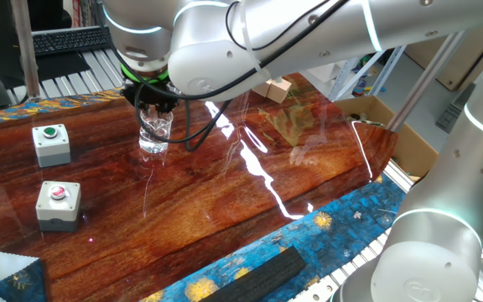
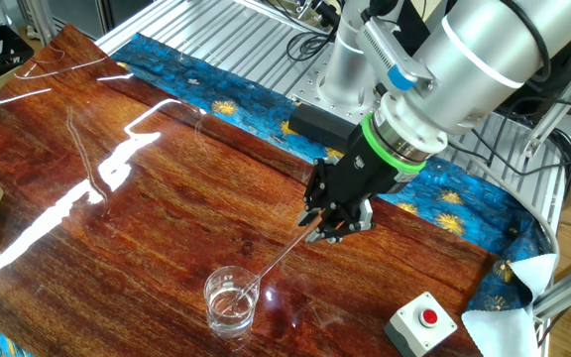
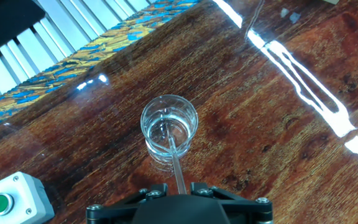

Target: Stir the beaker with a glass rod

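The beaker (image 2: 230, 300) is a small clear glass cylinder standing upright on the glossy wooden table; it also shows in both fixed views (image 1: 154, 134) and in the hand view (image 3: 169, 130). The glass rod (image 2: 282, 262) is a thin pale line that runs from my gripper (image 2: 332, 229) down into the beaker, its lower end inside the glass. In the hand view the rod (image 3: 178, 168) passes between my black fingers (image 3: 151, 194) and its tip rests in the beaker. My gripper is shut on the rod, just above and beside the beaker.
Two grey button boxes stand left of the beaker: one with a green button (image 1: 51, 143), one with a red button (image 1: 59, 205). A blue patterned cloth (image 2: 444, 198) borders the table. Wooden blocks (image 1: 277, 89) lie at the far side. A black bar (image 1: 262, 273) lies on the cloth.
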Action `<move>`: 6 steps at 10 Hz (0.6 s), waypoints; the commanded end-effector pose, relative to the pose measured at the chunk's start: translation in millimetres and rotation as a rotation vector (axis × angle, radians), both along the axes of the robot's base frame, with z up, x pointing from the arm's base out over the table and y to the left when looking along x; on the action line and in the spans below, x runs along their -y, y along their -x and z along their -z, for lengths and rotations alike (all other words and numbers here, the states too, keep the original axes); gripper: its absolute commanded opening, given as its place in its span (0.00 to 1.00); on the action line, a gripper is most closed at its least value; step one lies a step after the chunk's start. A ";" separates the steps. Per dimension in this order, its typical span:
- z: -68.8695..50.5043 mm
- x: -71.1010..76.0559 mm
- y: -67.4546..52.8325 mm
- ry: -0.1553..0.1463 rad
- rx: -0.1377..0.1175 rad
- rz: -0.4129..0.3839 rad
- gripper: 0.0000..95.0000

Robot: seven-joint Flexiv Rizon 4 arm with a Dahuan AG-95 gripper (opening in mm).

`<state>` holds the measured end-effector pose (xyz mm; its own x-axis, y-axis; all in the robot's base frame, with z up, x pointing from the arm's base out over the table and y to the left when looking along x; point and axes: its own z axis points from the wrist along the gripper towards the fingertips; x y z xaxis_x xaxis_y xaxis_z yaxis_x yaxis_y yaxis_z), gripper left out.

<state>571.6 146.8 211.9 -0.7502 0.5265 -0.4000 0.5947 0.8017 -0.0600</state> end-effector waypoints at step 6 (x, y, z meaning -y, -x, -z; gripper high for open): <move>2.1 2.0 -2.1 0.004 0.017 -0.001 0.20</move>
